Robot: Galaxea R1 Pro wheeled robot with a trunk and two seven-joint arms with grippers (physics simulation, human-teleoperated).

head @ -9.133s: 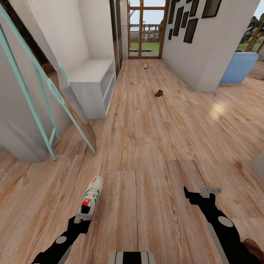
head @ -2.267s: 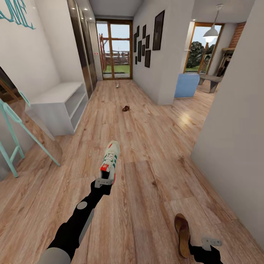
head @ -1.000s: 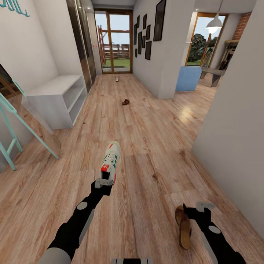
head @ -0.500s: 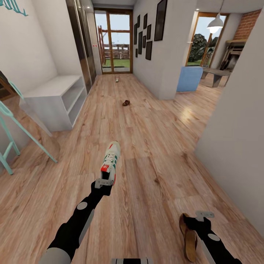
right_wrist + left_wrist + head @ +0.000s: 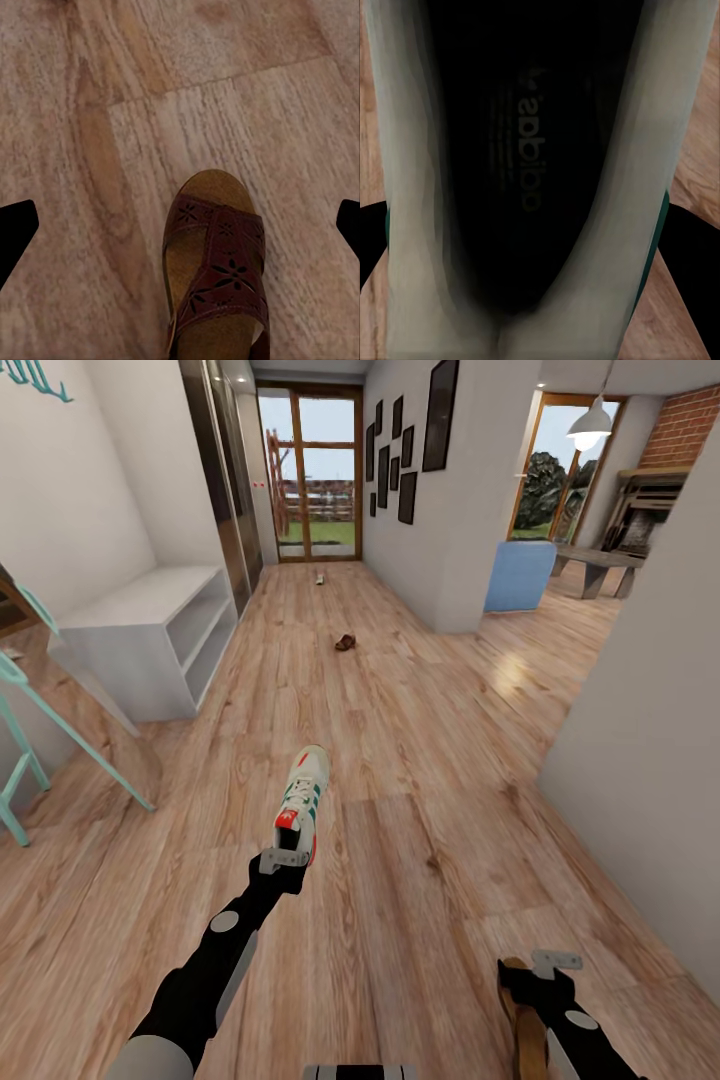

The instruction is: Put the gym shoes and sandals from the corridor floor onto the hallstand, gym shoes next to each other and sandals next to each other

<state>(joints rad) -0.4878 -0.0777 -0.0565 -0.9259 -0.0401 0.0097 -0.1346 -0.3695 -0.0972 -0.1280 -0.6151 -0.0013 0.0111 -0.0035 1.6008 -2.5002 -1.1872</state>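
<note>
The corridor floor [image 5: 420,780], light wood planks with clear grain, lies between the robot and the hallstand [image 5: 150,630], a low pale matte unit with a flat top and open shelves, far ahead of both grippers.

The left gripper [image 5: 284,860] holds a gym shoe [image 5: 303,795] by its heel, toe forward; the white upper is smooth.

The right gripper [image 5: 540,972] has wide jaws, and the perforated brown leather sandal [image 5: 217,277] lies between them. I would centre over it before closing, since its strap is soft.
</note>
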